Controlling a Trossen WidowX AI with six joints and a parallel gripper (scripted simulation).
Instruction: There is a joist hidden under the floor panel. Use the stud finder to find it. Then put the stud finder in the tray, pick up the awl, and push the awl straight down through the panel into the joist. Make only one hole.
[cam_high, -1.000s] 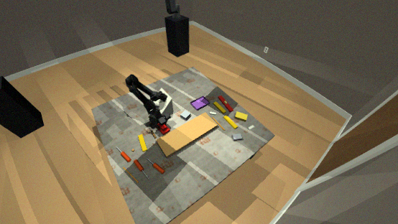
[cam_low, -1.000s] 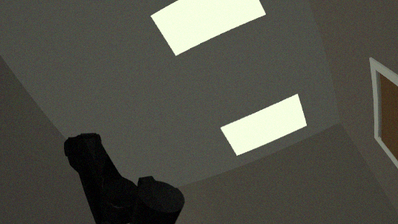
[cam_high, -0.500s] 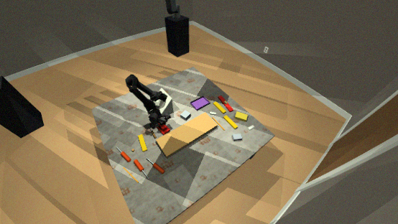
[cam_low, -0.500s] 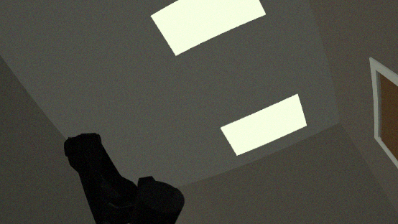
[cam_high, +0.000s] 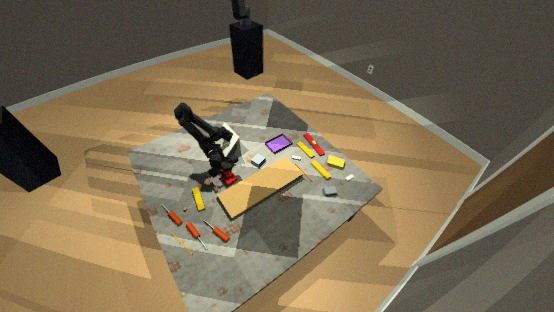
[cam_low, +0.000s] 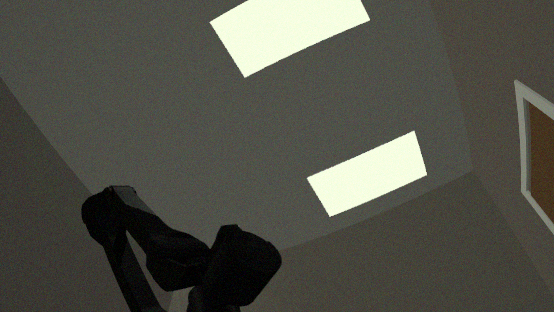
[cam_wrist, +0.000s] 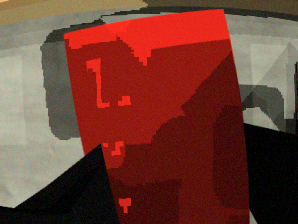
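The red stud finder (cam_high: 229, 178) (cam_wrist: 155, 90) is at the near left end of the tan floor panel (cam_high: 265, 186), beside it. My gripper (cam_high: 223, 171) (cam_wrist: 174, 135) is shut on the stud finder, with one dark finger on each side in the wrist view. I cannot tell whether it touches the mat. The purple tray (cam_high: 278, 143) lies beyond the panel, with nothing visible in it. Three orange-handled tools with thin metal shafts (cam_high: 174, 218) (cam_high: 193, 230) (cam_high: 220, 234) lie at the front left; I cannot tell which tool is the awl. The joist is hidden.
A yellow bar (cam_high: 198, 199) lies left of the panel. A pale grey block (cam_high: 258, 160) is between panel and tray. More yellow bars (cam_high: 305, 149) (cam_high: 321, 170), a yellow block (cam_high: 336, 161), a red bar (cam_high: 310, 139) and a grey block (cam_high: 330, 191) lie on the right.
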